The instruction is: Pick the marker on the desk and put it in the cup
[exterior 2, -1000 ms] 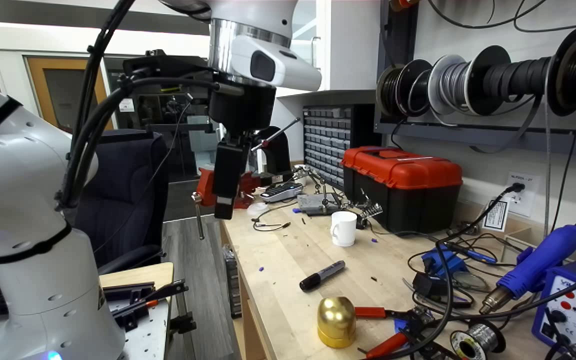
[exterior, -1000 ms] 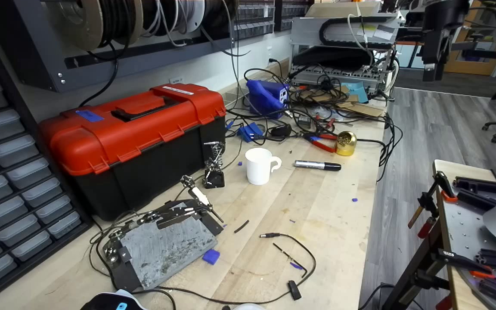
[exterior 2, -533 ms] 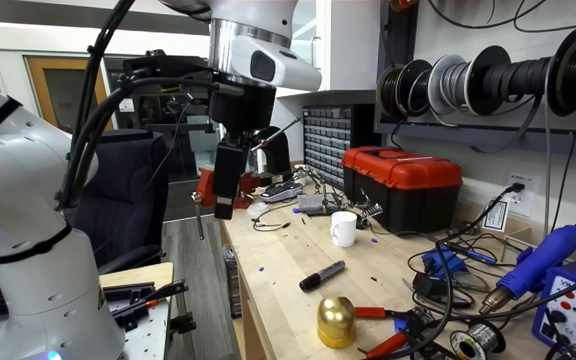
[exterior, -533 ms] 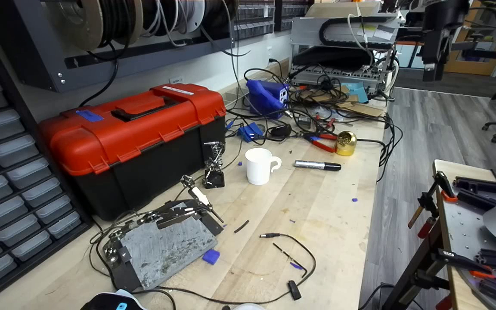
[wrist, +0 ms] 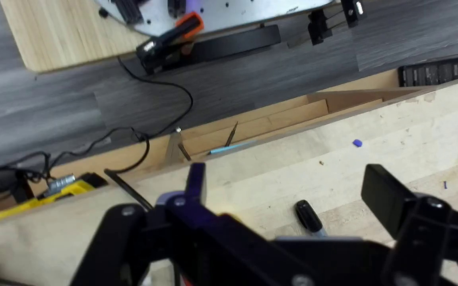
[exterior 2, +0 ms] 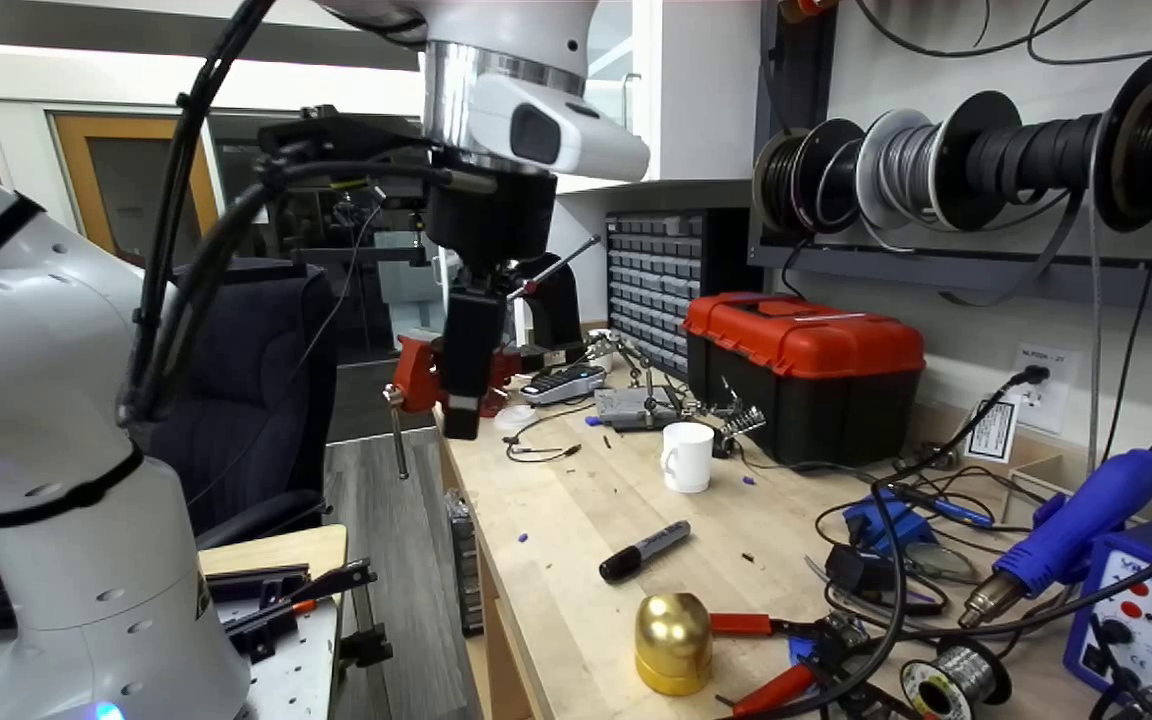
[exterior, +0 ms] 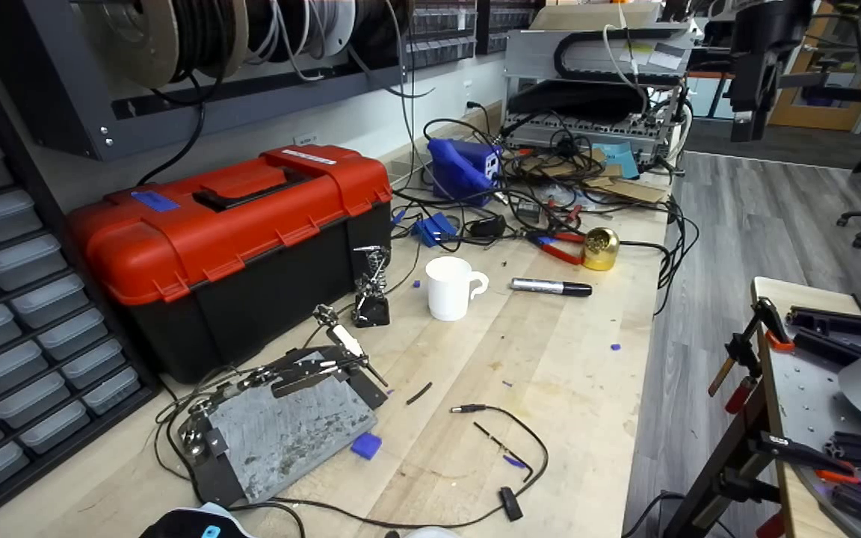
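Observation:
The marker, with a grey barrel and a black cap, lies on the desk in both exterior views (exterior: 552, 287) (exterior 2: 646, 551). In the wrist view its capped end (wrist: 307, 215) shows between the fingers, and the gripper's body hides the rest. The white cup (exterior: 448, 290) stands upright near the marker, also in an exterior view (exterior 2: 687, 458); it is out of the wrist view. The desk (exterior: 572, 388) is light wood. My gripper (wrist: 286, 178) is open and empty, pointing down, high beside the desk's long edge, in both exterior views (exterior: 749, 128) (exterior 2: 460, 420).
A red toolbox (exterior: 244, 217) stands behind the cup. A gold tip cleaner (exterior 2: 673, 645), red-handled pliers (exterior 2: 776, 690) and tangled cables lie near the marker. A red vise (exterior 2: 418, 375) is behind the gripper. An open drawer (wrist: 288, 115) shows below the desk edge.
The arm and gripper have shifted slightly toward the desk in the last half second. The marker and cup have not moved.

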Controlling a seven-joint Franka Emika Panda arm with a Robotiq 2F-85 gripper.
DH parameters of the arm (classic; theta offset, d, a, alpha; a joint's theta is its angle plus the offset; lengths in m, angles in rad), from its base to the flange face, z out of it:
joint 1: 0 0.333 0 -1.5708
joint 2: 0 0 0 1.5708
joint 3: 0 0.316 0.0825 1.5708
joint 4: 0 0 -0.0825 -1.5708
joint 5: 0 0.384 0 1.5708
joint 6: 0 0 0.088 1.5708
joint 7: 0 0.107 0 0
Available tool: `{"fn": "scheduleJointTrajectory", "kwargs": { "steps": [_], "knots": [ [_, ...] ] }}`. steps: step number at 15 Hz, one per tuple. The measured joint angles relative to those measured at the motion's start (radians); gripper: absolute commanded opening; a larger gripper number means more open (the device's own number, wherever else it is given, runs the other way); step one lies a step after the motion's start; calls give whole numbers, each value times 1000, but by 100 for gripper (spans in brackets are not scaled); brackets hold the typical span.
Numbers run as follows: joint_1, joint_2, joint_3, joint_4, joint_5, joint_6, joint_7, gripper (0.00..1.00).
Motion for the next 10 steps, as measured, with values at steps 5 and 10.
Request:
{"fn": "scheduleJointTrajectory", "kwargs": {
  "steps": [5, 10],
  "knots": [
    [129, 195, 44, -41, 34, 289, -170, 100],
    [205, 360, 92, -27, 46, 422, -371, 100]
  ]
}}
